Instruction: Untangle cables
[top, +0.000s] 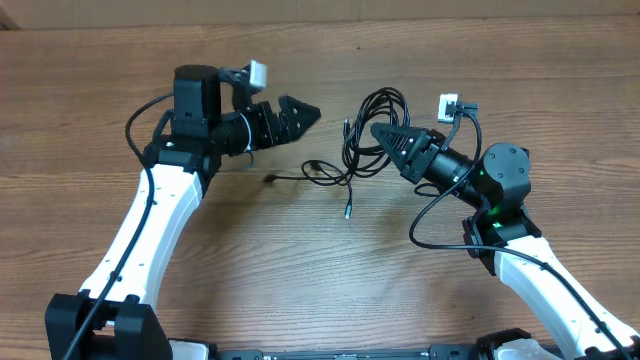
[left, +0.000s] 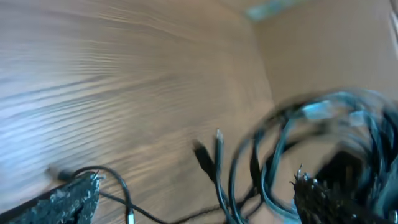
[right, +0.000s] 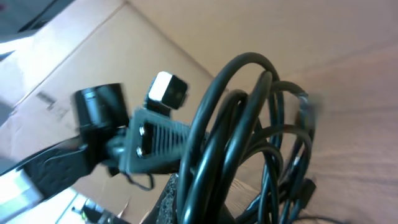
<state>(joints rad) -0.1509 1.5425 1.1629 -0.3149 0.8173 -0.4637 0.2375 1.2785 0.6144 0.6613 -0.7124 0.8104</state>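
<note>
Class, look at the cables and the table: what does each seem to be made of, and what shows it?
The cables: black sheath, probably rubber or soft plastic, slightly glossy; pale highlights run along their curves, and they bend in loose loops.
The table: wood or wood-look laminate, slightly shiny; brown grain lines, a pale sheen at the left. The pictures cannot settle which.

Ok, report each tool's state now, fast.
Left tool: open, holding nothing.
Right tool: closed, gripping the cables.
</note>
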